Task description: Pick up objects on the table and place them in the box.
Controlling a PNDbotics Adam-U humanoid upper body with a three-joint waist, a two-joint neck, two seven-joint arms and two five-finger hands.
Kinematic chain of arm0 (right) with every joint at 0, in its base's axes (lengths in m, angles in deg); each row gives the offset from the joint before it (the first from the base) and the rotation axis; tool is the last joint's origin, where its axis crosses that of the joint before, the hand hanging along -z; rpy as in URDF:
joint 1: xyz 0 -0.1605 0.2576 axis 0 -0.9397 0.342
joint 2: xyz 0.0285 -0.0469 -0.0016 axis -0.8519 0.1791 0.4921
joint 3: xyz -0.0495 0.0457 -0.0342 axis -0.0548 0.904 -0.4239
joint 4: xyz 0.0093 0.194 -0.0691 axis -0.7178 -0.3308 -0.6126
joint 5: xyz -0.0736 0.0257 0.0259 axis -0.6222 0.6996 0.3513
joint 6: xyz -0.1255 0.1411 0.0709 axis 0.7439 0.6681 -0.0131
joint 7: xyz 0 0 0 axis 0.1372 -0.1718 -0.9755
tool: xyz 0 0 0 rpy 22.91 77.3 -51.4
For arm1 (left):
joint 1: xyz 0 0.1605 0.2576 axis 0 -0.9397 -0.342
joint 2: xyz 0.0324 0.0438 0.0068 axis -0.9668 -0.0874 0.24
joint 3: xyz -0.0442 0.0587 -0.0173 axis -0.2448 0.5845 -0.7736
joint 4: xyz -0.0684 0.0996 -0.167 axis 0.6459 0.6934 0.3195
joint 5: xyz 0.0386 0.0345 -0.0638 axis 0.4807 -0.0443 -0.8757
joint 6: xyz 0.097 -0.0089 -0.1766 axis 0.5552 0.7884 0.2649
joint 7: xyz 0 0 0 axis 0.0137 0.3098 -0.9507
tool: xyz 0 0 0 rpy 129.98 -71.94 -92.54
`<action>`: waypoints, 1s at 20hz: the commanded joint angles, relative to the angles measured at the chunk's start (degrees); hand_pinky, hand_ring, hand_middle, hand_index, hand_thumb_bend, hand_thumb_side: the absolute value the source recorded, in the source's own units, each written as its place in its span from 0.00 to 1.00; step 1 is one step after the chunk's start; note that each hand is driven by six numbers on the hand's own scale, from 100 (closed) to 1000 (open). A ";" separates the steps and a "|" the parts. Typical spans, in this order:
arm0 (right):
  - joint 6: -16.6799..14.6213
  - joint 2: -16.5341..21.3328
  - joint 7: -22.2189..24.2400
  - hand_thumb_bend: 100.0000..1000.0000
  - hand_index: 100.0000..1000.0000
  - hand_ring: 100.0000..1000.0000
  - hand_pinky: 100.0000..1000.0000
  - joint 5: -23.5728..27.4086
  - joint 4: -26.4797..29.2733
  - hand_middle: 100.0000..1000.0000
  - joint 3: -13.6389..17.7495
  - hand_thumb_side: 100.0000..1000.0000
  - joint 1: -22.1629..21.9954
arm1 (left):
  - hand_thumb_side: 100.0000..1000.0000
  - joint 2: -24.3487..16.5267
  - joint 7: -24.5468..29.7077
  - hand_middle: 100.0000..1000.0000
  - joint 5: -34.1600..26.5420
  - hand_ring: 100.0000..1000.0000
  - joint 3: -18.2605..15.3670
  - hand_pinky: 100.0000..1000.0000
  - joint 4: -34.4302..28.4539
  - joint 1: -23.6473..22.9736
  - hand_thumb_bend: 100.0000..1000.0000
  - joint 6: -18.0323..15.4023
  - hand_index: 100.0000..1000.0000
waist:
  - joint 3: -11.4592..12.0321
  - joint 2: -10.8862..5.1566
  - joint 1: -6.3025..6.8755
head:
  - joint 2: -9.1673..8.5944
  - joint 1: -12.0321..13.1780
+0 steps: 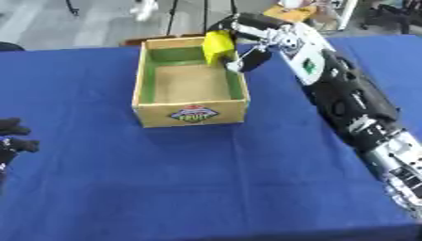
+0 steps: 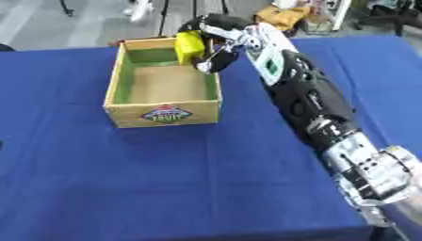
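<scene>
1. The left hand (image 1: pixel 12 136) shows only at the left edge of the left eye view, low down and well apart from everything else. It is cut off by the frame, and whether its fingers are spread or curled cannot be told.
2. The box (image 1: pixel 190 114) stands on the blue table (image 1: pixel 206 188), just below and to the left of the right hand. It is an open wooden crate with green inner walls and a tan floor. Its near wall carries a diamond-shaped sticker; green lettering there seems to read "FRUIT", but it is too blurred to be sure.
3. The yellow object (image 1: pixel 218 45) is held over the box's far right corner, at the rim. Its long axis runs roughly upright, top towards the far edge. Its exact shape is hard to make out, and its right side is hidden by the fingers.
4. The right hand (image 2: pixel 216 34) reaches in from the right, fingers curled round the yellow object.
</scene>
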 commanded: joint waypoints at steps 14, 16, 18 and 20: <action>-2.07 -4.23 2.80 0.00 0.61 0.51 0.71 -3.06 -3.59 0.28 -1.00 0.11 0.30 | 0.92 -0.74 0.53 0.54 -0.34 0.45 0.33 0.70 -0.69 0.64 0.71 -0.04 0.70 | 1.19 -1.07 0.41 | 0.29 -0.91; -2.08 -4.56 2.81 0.00 0.61 0.51 0.72 -3.52 -4.30 0.28 -0.86 0.12 0.01 | 0.92 -0.68 0.57 0.54 -0.36 0.45 0.36 0.70 -0.70 0.68 0.71 -0.04 0.70 | 1.39 -1.01 0.46 | 0.25 -1.00; -2.11 -4.82 2.80 0.00 0.61 0.52 0.72 -4.09 -5.10 0.28 -0.72 0.13 -0.29 | 0.92 -0.62 0.60 0.54 -0.38 0.45 0.38 0.70 -0.72 0.75 0.71 -0.04 0.70 | 1.57 -0.92 0.52 | 0.20 -1.06; -2.22 -5.00 2.81 0.00 0.62 0.52 0.72 -4.66 -5.81 0.30 -0.60 0.15 -0.58 | 0.92 -0.57 0.61 0.54 -0.40 0.45 0.39 0.70 -0.73 0.78 0.71 -0.04 0.70 | 1.71 -0.84 0.56 | 0.16 -1.09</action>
